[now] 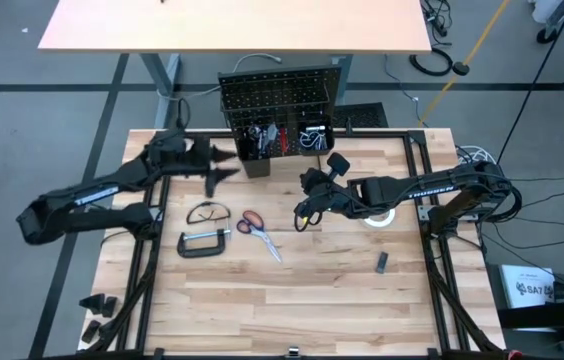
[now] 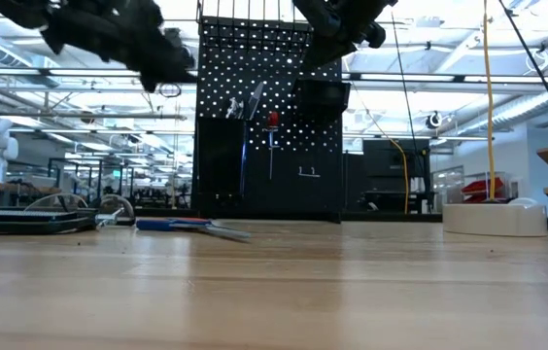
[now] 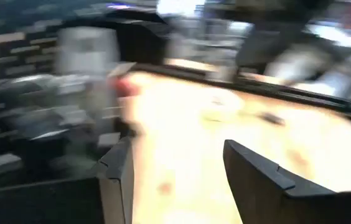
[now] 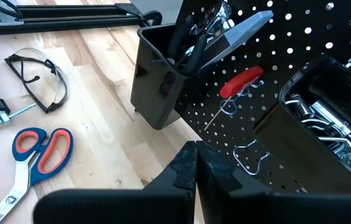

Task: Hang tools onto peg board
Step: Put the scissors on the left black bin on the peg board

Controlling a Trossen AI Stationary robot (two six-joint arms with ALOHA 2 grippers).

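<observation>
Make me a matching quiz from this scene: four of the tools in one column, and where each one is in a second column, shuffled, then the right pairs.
Things:
1. red screwdriver
2. scissors
3. safety glasses
4. white tape roll

Places:
A. on the table beside the right arm
B. hanging on the peg board
C. on the table, between the glasses and the right gripper
D. on the table, just behind the C-clamp

Pairs: 1-B, 2-C, 3-D, 4-A
</observation>
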